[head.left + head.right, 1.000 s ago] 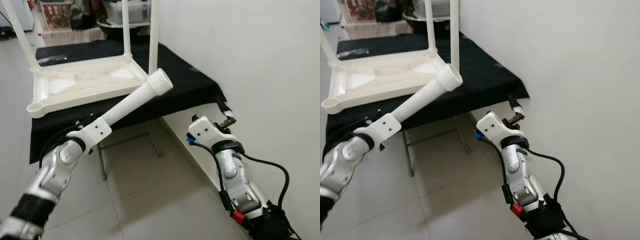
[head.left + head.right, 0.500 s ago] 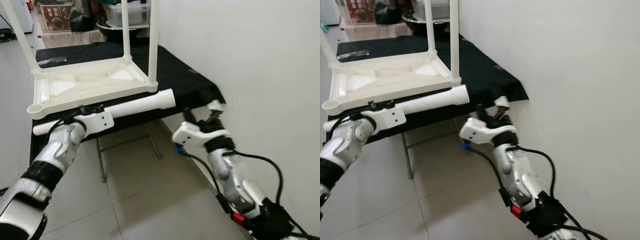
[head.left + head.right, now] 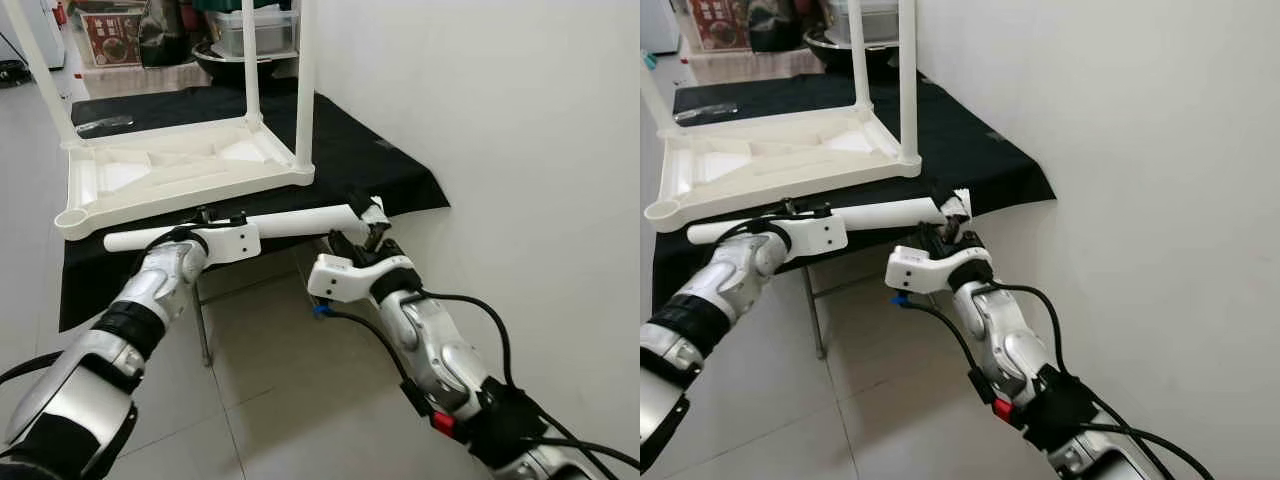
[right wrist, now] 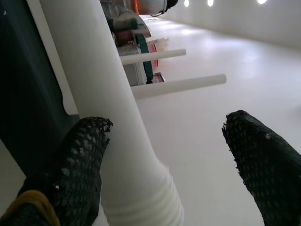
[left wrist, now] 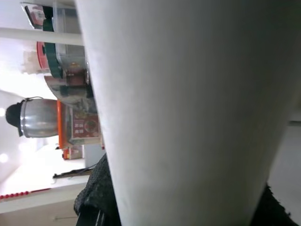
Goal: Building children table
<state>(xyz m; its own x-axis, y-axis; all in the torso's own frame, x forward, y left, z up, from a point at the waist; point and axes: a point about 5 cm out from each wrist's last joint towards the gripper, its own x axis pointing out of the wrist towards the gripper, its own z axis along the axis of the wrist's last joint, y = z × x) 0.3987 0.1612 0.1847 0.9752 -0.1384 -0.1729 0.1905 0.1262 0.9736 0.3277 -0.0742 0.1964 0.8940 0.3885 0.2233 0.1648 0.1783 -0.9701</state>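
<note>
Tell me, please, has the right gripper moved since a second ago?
Yes. The right gripper has moved left from beside the black-clothed table's right corner to the threaded end of the loose leg, fingers open around it.

Upturned table (image 3: 180, 170) on cloth-covered stand (image 3: 370, 170); loose leg (image 3: 290, 222) before it (probably untouching).

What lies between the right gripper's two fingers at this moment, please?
The loose table leg's threaded end, hard against one finger of the right gripper; the rest of the gap is bare, as the right wrist view shows.

No writing can be read anywhere. The red box (image 3: 110, 35) behind the counter (image 3: 350, 150) bears print. It is too blurred to read.
</note>
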